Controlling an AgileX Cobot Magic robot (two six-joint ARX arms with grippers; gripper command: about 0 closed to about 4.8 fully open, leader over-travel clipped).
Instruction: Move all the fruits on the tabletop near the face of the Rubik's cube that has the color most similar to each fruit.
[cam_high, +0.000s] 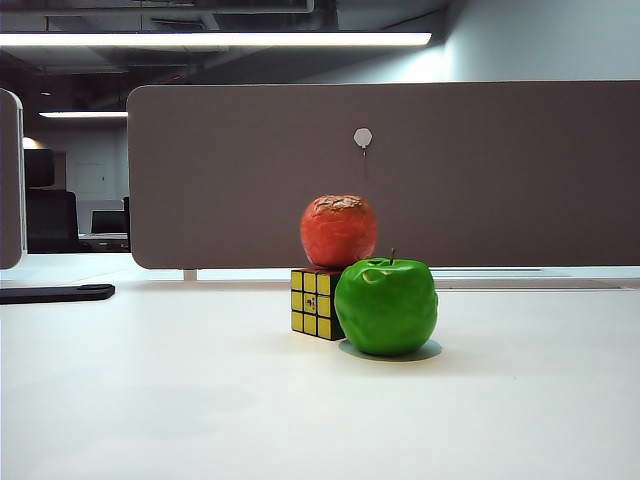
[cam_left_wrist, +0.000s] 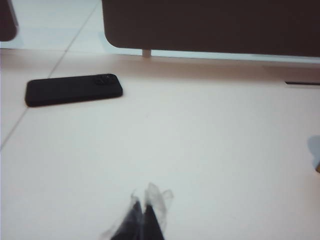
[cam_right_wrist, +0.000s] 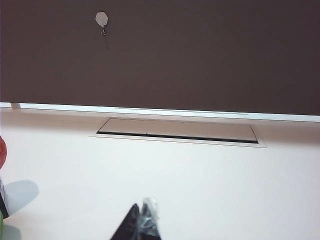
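Observation:
The Rubik's cube (cam_high: 311, 302) stands mid-table on the white tabletop (cam_high: 150, 400), yellow face toward the exterior camera. The green apple (cam_high: 386, 305) rests against the cube's right side and hides that face. The orange-red fruit (cam_high: 339, 230) shows above and behind the cube; whether it touches it I cannot tell. Neither gripper appears in the exterior view. My left gripper (cam_left_wrist: 145, 207) is shut and empty over bare table. My right gripper (cam_right_wrist: 142, 214) is shut and empty too, with slivers of the orange-red fruit (cam_right_wrist: 1, 152) and the cube (cam_right_wrist: 2, 204) at the frame edge.
A black phone (cam_left_wrist: 74, 90) lies flat on the table ahead of the left gripper, also seen as the black phone (cam_high: 55, 292) at far left. A brown partition (cam_high: 400, 170) walls the back. A recessed cable hatch (cam_right_wrist: 177, 132) sits in the table before it.

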